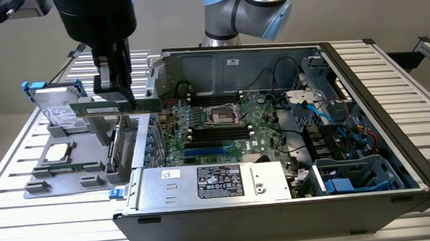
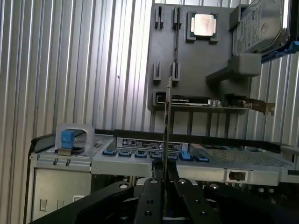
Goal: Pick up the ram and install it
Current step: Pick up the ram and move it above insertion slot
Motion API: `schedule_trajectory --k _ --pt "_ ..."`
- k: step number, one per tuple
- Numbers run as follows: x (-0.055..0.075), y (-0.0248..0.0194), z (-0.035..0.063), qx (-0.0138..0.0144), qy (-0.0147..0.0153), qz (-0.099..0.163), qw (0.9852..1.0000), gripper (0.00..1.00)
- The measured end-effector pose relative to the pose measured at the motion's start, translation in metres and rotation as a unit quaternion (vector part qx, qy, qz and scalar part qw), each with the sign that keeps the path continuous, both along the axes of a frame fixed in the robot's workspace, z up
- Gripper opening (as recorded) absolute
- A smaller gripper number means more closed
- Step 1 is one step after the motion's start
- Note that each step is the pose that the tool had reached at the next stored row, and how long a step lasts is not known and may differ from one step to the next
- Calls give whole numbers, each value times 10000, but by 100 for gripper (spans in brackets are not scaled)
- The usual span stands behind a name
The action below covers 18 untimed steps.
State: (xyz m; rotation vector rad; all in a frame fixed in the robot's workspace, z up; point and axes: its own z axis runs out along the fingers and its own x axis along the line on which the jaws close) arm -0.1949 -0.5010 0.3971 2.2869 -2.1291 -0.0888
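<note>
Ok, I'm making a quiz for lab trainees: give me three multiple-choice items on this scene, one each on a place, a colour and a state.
1. Where is the ram? A in a motherboard slot; B held in the air by the tray; C on the floor.
2. The ram's board is: A green; B red; C white.
3. The end effector is: A open; B shut on the ram; C shut on a cable.
Answers: B, it hangs in the air by the tray; A, the stick is green; B, fingers clamp it.
</note>
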Motion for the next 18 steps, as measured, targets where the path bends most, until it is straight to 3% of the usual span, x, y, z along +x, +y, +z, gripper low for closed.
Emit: schedule_trajectory --k 12,15,18 --pt "548 0 0 0 4 8 10000 13" --pt "832 14 -9 -2 4 7 10000 13" --pt "970 33 -25 -8 4 7 10000 13"
